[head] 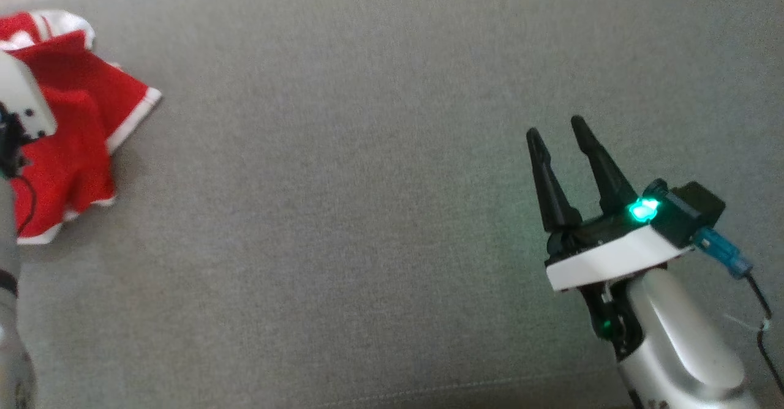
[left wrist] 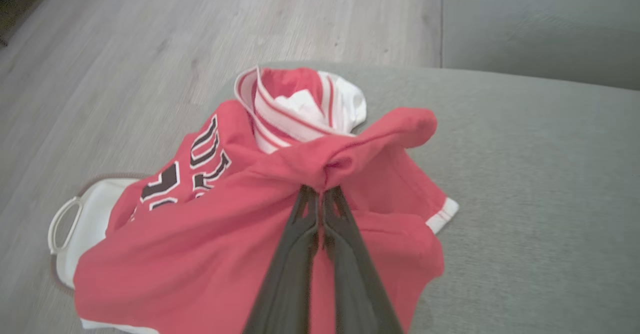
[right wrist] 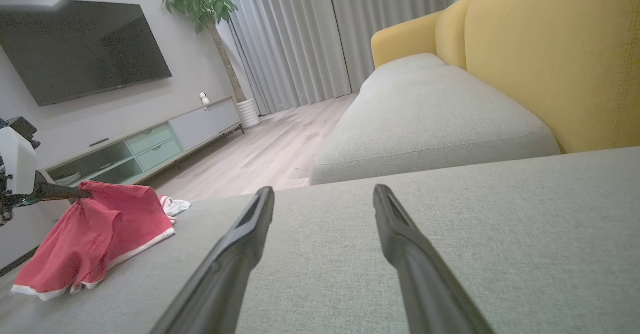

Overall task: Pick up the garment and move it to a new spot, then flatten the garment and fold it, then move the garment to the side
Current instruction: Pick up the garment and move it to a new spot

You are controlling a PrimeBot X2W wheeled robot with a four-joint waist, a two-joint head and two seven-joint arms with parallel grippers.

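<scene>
red jersey (left wrist: pixel 225 244) with white trim is bunched at the far left edge of the grey sofa cushion (head: pixel 380 225). part of it hangs off the edge over the wood floor (left wrist: pixel 125 49).

left gripper (left wrist: pixel 320 190) is clamped on a pinched ridge of red fabric near the collar, fingers together. right gripper (head: pixel 554 126) has its fingers apart with nothing between them. it hovers over bare cushion, well apart from the jersey.

step: looks like the first one, pick up and relocate. grip is made, but most of the cloth lies on the cushion.

next move, my read: lift high enough that the hanging hem clears the cushion edge, then carry right toward the open middle. single pinch point, so expect the cloth to drape and swing. right gripper is free to help with the flattening later.

unclear:
- head view cuts the jersey at the left frame edge, and the white wrist housing (head: pixel 24 103) covers the grip point.
- can't tell how many layers are pinched.
- black lettering (left wrist: pixel 200 164) is folded and unreadable.
- white object with a handle (left wrist: pixel 75 219) sits under the overhang. basket or bin, can't say.
</scene>
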